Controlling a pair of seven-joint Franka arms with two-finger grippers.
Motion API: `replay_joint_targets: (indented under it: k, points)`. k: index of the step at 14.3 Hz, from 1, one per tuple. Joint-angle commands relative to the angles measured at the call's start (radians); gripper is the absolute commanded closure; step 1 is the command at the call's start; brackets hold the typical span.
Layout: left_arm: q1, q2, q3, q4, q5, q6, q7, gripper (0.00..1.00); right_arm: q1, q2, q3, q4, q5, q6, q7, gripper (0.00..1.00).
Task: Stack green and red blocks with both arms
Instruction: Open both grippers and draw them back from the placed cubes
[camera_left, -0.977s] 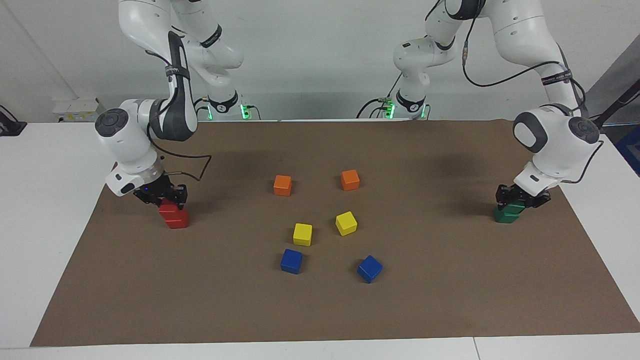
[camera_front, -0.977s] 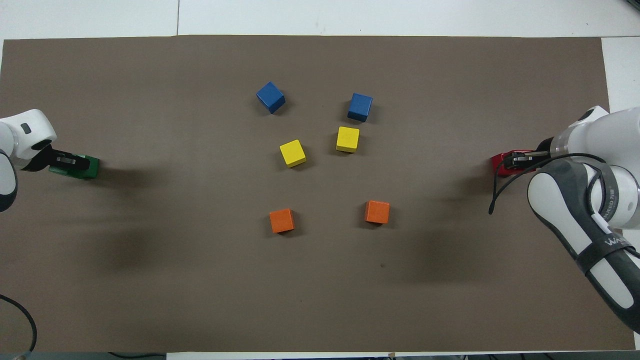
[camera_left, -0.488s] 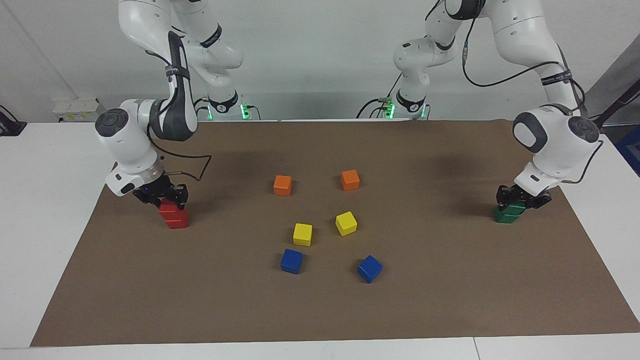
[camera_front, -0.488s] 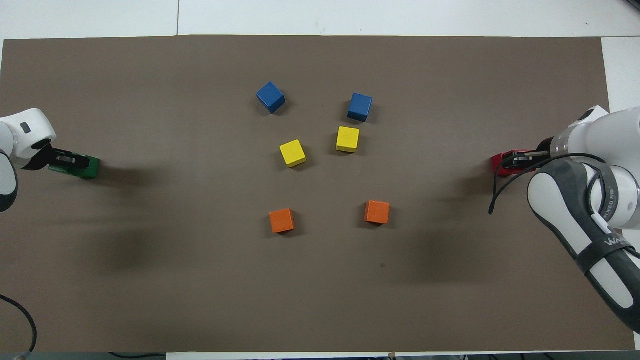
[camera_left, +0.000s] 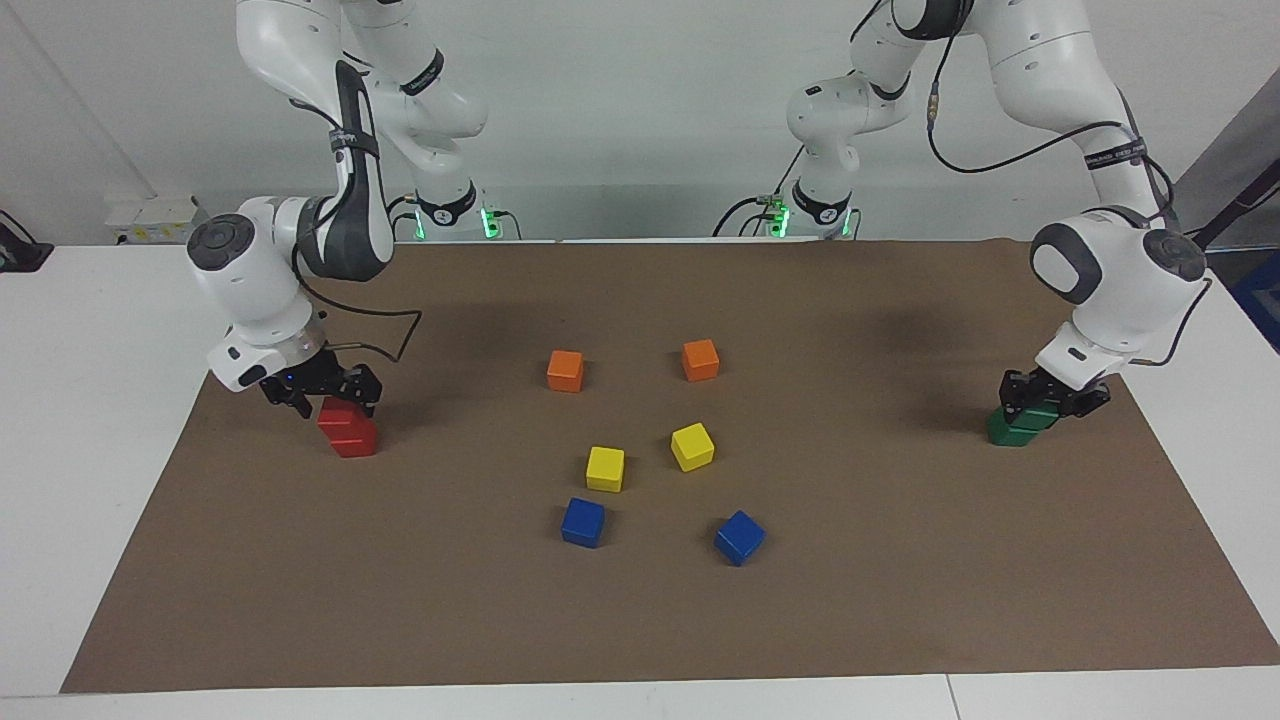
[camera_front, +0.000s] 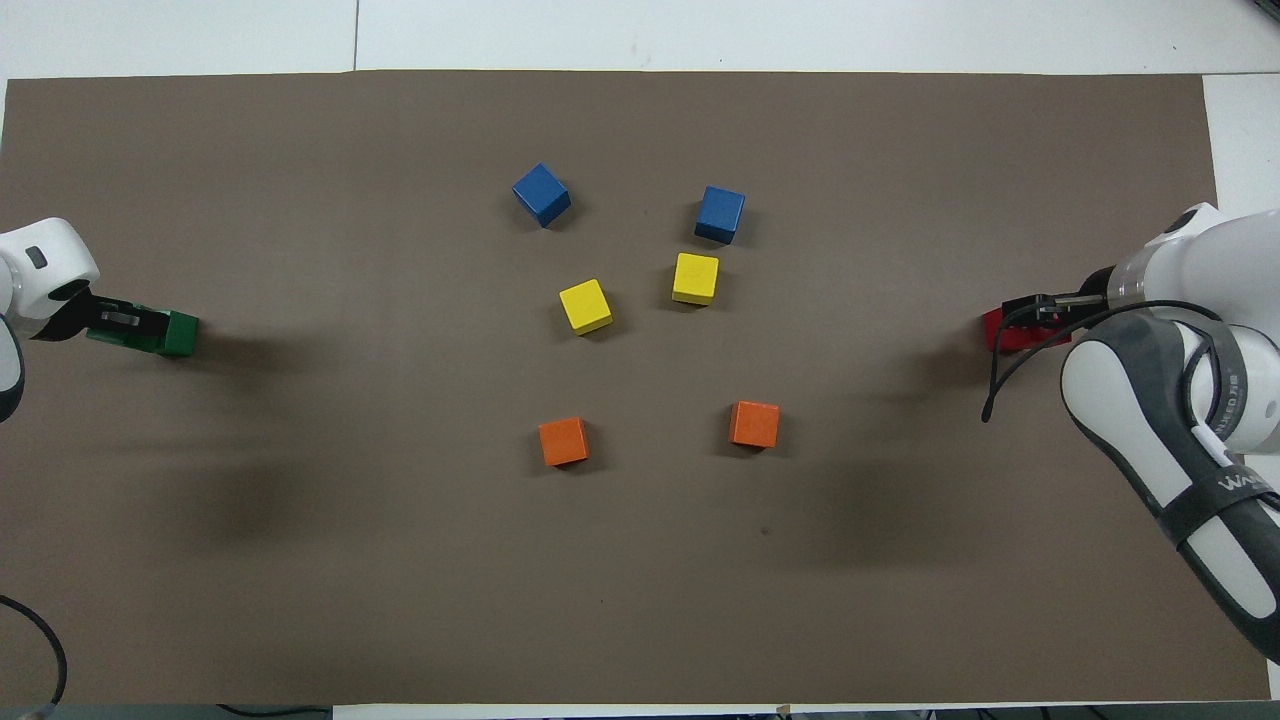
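Stacks stand at both ends: right gripper (camera_left: 322, 397) sits directly atop the red stack (camera_left: 348, 432), left gripper (camera_left: 1050, 397) atop the green stack (camera_left: 1015, 428); right fingers open, whether left are closed on the top green cube unreadable; straight lift clears the right gripper.

Left gripper (camera_left: 1046, 398) covers top of dark green matte cube stack (camera_left: 1012, 430); whether its fingers are closed on the top cube is unreadable, right gripper is open.
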Motion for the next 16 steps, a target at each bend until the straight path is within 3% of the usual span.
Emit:
replay_joint_targets:
  k: [1,6,7,8,9,13,16]
  points:
    - [0.012,-0.028,-0.007,-0.057,-0.033,0.062,0.029,1.0,-0.004,-0.029,0.01,0.099,-0.002,-0.115,-0.021,0.0]
    - [0.008,-0.031,-0.006,-0.086,-0.033,0.11,0.033,1.0,-0.004,-0.144,0.035,0.223,0.001,-0.327,-0.016,0.0]
    - [0.005,-0.031,-0.006,-0.089,-0.033,0.111,0.039,0.92,-0.004,-0.152,0.035,0.257,0.001,-0.389,-0.016,0.0]
    - [0.002,-0.031,-0.006,-0.09,-0.033,0.111,0.041,0.37,-0.004,-0.158,0.035,0.288,0.001,-0.448,-0.015,0.0]
    - [0.0,-0.031,-0.006,-0.089,-0.033,0.111,0.041,0.0,-0.006,-0.161,0.035,0.314,0.001,-0.506,-0.016,0.0]
    - [0.002,-0.031,-0.006,-0.075,-0.033,0.064,0.036,0.0,-0.021,-0.158,0.032,0.383,0.009,-0.617,-0.016,0.0]
    - [-0.003,-0.027,-0.006,0.007,-0.033,-0.034,0.027,0.0,-0.022,-0.145,0.032,0.411,0.002,-0.646,-0.014,0.0]
